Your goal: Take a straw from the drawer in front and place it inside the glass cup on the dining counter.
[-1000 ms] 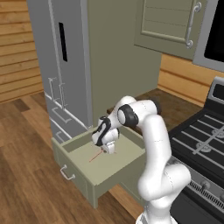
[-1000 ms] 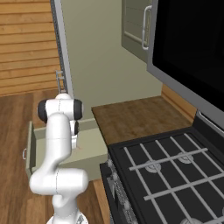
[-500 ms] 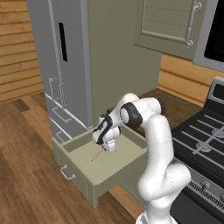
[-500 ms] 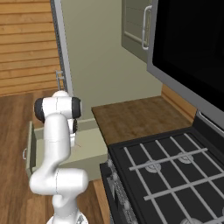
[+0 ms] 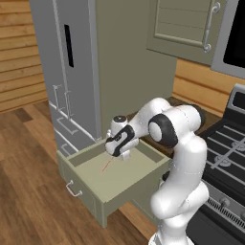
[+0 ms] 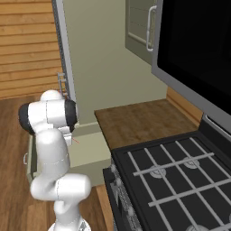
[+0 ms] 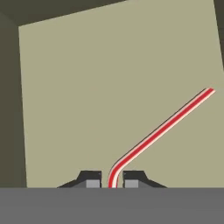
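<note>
The sage-green drawer (image 5: 84, 176) stands pulled open in front of the base, also seen past my arm in the right base view (image 6: 90, 155). My gripper (image 5: 117, 156) hangs inside it, just above the floor. In the hand view the gripper (image 7: 112, 181) is shut on the straw (image 7: 162, 129), a thin red-and-white stick bent near the grip and slanting away over the drawer floor. From the left base view the straw (image 5: 106, 165) is a short red line below the hand. The glass cup and the dining counter are out of view.
A grey fridge (image 5: 72, 76) stands behind the drawer on the left. A black stove (image 6: 176, 180) sits on the right beside a brown countertop (image 6: 135, 122). Green wall cabinets (image 5: 186, 28) hang above. Wooden floor lies left of the drawer.
The jaws have closed on the straw near its bend. The hand has risen slightly inside the drawer, taking the gripped part of the straw up with it.
</note>
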Controlling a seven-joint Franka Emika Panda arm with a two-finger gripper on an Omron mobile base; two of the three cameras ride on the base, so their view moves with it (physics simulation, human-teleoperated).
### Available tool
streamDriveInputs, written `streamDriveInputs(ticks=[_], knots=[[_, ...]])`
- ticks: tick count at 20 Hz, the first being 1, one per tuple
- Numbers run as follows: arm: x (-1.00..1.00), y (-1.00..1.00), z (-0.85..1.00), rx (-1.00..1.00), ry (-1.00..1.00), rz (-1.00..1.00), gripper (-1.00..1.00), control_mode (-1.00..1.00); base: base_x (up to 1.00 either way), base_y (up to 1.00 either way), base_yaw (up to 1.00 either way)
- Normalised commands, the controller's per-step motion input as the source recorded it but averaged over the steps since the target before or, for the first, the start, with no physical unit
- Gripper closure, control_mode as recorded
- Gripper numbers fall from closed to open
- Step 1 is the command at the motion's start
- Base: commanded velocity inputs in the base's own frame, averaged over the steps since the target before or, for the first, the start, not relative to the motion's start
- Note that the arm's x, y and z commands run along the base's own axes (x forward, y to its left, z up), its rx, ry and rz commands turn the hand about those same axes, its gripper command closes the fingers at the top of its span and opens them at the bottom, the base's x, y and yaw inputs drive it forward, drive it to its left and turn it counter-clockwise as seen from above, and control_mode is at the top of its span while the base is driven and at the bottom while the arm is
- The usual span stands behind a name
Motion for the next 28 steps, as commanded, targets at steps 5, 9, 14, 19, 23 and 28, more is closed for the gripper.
streamDriveInputs(ticks=[5,9,14,19,23,28], knots=[[0.00,-0.05,1.00,0.07,0.00,0.02,1.00,-1.00,0.00,0.00,0.00],[-0.01,-0.06,1.00,0.05,0.03,0.06,1.00,-1.00,0.00,0.00,0.00],[-0.36,-0.16,1.00,0.01,0.01,0.14,1.00,-1.00,0.00,0.00,0.00],[-0.91,-0.23,1.00,-0.04,0.00,0.21,1.00,-1.00,0.00,0.00,0.00],[-0.93,-0.27,0.98,-0.04,0.00,0.14,1.00,-1.00,0.00,0.00,0.00],[-0.90,-0.20,0.53,-0.06,0.00,0.10,1.00,-1.00,0.00,0.00,0.00]])
